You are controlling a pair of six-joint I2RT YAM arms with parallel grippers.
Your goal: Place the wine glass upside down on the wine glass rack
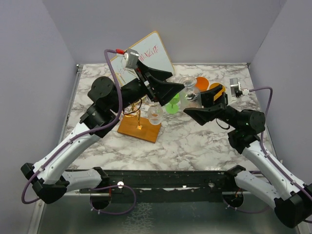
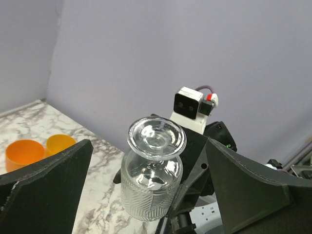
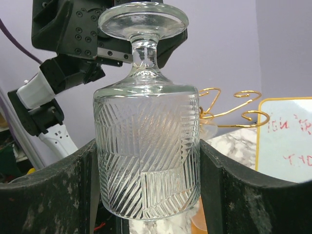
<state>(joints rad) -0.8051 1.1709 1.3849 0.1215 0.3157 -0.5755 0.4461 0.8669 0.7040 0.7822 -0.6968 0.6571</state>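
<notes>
The wine glass [image 3: 146,146] is clear with cut ribs and is held upside down, foot up. My right gripper [image 3: 147,165] is shut on its bowl, one finger on each side. In the top view the right gripper [image 1: 194,106] holds the glass [image 1: 189,90] above the table, to the right of the gold wire rack [image 1: 138,111] on its wooden base [image 1: 138,129]. My left gripper [image 1: 171,87] is open, just left of the glass. In the left wrist view the glass [image 2: 151,180] shows beyond the wide-open left gripper [image 2: 148,151]. The rack's gold curls [image 3: 234,105] show behind the glass.
Another clear glass [image 1: 155,115] hangs on the rack. A tilted whiteboard [image 1: 146,56] stands behind it. A green cup [image 1: 172,105] and two orange cups [image 1: 202,83] sit at the back, the orange ones also in the left wrist view [image 2: 24,153].
</notes>
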